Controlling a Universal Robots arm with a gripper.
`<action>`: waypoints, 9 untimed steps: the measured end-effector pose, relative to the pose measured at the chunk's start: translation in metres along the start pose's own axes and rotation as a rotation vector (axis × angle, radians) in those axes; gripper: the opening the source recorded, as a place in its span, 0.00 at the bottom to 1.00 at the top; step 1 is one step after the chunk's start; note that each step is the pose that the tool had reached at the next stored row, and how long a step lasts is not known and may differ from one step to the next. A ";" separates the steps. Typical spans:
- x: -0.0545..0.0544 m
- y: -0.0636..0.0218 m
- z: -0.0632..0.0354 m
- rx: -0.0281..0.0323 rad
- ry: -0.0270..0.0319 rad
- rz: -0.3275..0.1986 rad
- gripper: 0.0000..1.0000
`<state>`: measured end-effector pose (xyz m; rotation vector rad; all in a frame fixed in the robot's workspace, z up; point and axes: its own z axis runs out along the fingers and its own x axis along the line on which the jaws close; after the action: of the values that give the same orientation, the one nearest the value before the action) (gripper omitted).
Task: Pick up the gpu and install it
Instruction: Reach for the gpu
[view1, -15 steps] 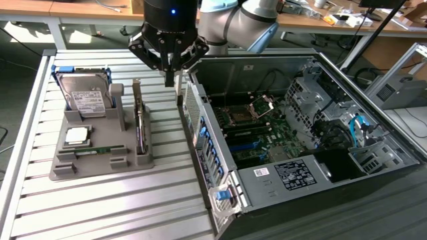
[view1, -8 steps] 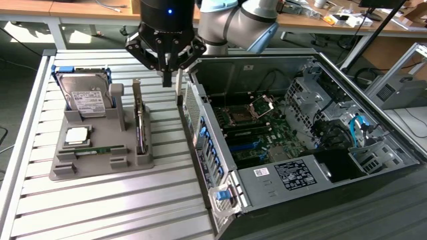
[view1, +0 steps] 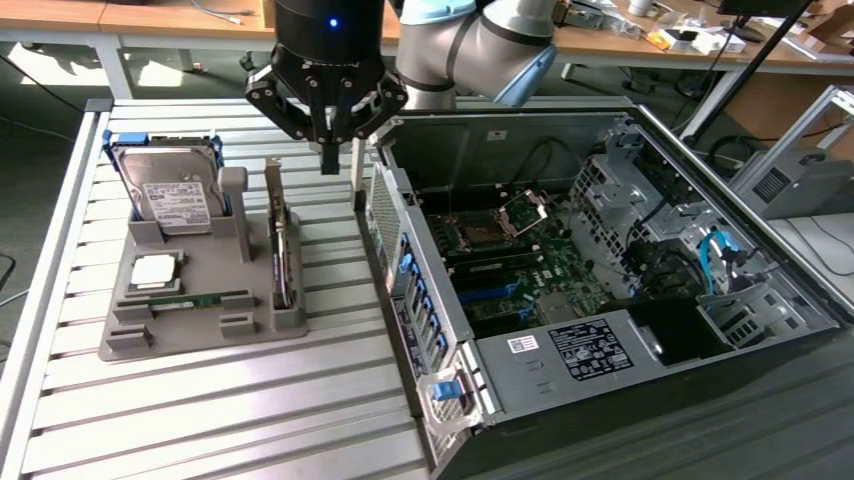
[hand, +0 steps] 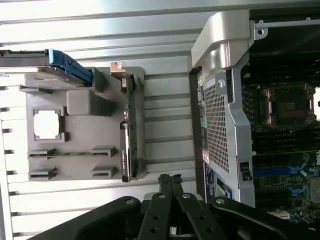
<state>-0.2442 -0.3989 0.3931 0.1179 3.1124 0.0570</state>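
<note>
The gpu (view1: 280, 245) stands on its long edge in a slot of the grey holder (view1: 200, 340), its silver bracket end toward the back of the table. In the wrist view the gpu (hand: 126, 135) appears edge-on as a thin dark and green strip. My gripper (view1: 331, 155) hangs above the slatted table, between the holder and the open computer case (view1: 400, 240), a little beyond the card's far end. Its fingers (hand: 170, 181) are pressed together, shut on nothing, and apart from the card.
In the holder with the card are a silver hard drive (view1: 167, 190), a square CPU (view1: 154, 270) and a green RAM stick (view1: 198, 298). The case lies on its side at the exterior view's right, motherboard (view1: 514, 260) exposed. Desks and cables run behind.
</note>
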 end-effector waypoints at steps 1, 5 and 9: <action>0.000 0.0000 0.0000 0.0001 0.0001 0.000 0.11; 0.002 -0.0002 0.0000 0.0000 0.0000 0.000 0.11; 0.004 -0.0003 -0.0001 0.0001 0.0000 0.000 0.11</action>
<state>-0.2483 -0.3989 0.3931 0.1179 3.1124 0.0569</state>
